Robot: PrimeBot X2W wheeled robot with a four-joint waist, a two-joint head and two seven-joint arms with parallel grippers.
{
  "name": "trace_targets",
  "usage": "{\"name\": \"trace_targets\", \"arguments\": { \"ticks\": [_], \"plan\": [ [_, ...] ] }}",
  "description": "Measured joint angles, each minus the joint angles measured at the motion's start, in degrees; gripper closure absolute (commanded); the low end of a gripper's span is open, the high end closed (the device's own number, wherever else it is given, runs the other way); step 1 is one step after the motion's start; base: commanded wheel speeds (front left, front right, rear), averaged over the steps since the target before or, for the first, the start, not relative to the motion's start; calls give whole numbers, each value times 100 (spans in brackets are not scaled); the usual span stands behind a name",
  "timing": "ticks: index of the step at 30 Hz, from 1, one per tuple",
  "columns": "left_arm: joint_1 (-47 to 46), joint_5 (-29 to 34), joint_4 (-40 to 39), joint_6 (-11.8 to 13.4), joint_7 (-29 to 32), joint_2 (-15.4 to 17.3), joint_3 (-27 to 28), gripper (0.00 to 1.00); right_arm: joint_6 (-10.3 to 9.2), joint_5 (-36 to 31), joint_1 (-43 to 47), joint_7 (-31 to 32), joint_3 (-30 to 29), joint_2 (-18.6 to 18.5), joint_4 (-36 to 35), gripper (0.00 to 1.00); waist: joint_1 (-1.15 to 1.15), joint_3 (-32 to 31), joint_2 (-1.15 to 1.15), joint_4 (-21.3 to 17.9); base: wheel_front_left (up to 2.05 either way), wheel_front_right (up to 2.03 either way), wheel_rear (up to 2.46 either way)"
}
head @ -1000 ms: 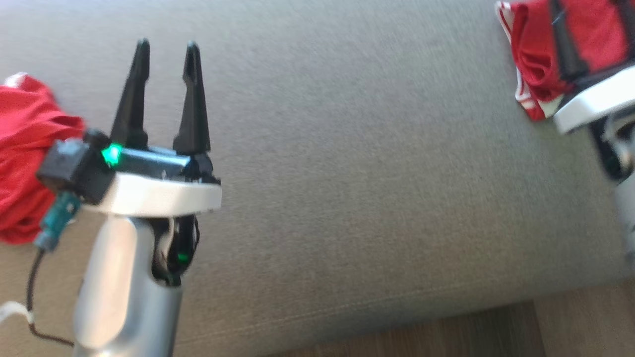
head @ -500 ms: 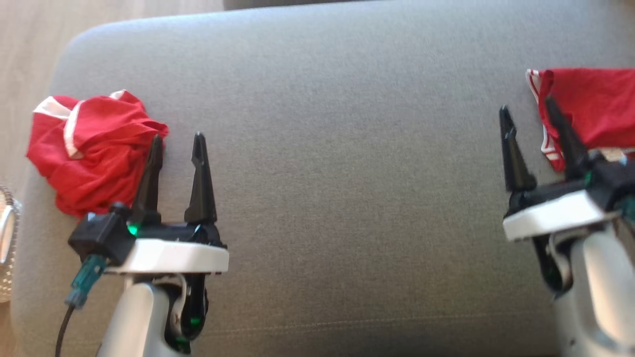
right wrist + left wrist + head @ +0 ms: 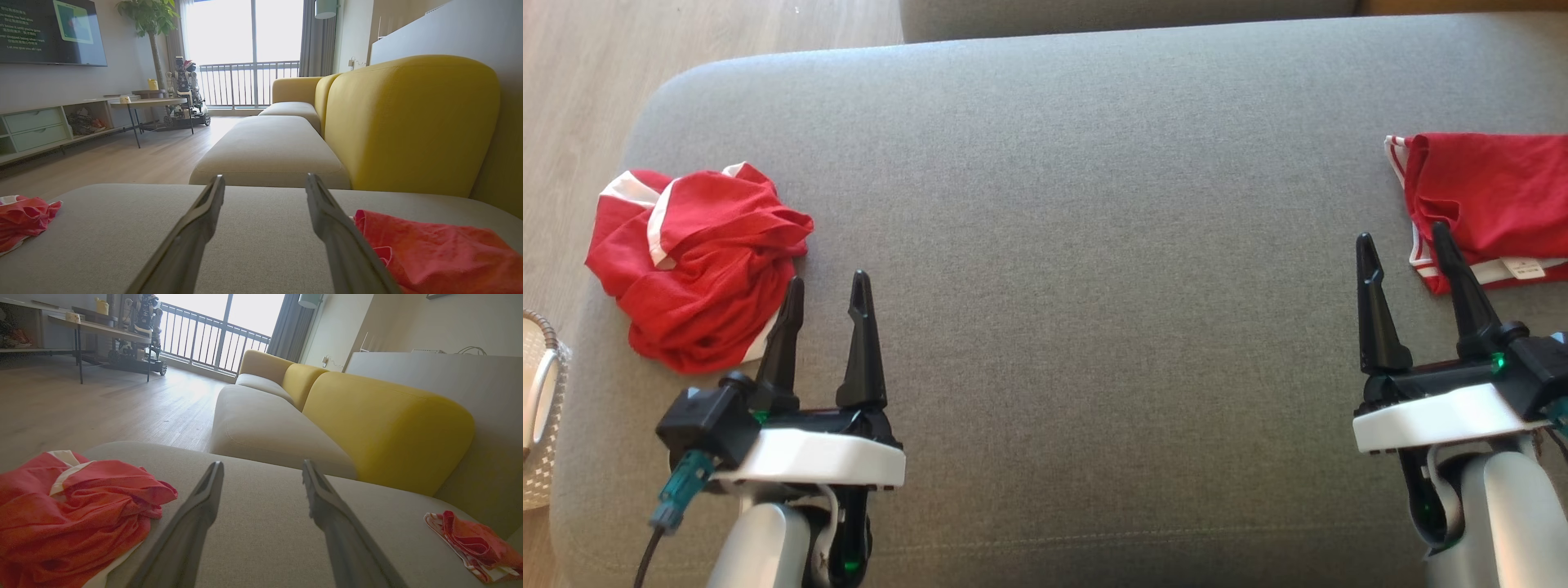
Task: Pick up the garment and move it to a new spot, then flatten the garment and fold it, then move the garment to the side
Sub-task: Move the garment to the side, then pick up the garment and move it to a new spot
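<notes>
A crumpled red garment [image 3: 698, 261] with white trim lies near the left end of the grey sofa cushion [image 3: 1094, 204]. The left hand [image 3: 827, 279] is just beside it, fingers spread wide and holding nothing. Well apart to the right, the right hand [image 3: 1402, 233] is equally wide open and empty, next to a folded red garment [image 3: 1494, 188] at the cushion's right end.

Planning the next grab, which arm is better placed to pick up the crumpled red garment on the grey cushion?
Left. The left gripper is open right beside the crumpled red garment; the right gripper sits across the cushion by the folded red garment.
</notes>
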Motion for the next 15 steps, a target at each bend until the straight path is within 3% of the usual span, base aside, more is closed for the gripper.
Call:
{"name": "trace_targets", "arguments": {
  "ticks": [15],
  "plan": [
    [-2, 0, 24, 0, 0, 0, -111, 0, 0, 79, 81, 0, 0, 3, -25, 0, 0, -55, 0, 28, 0, 0, 0]
  ]
}}
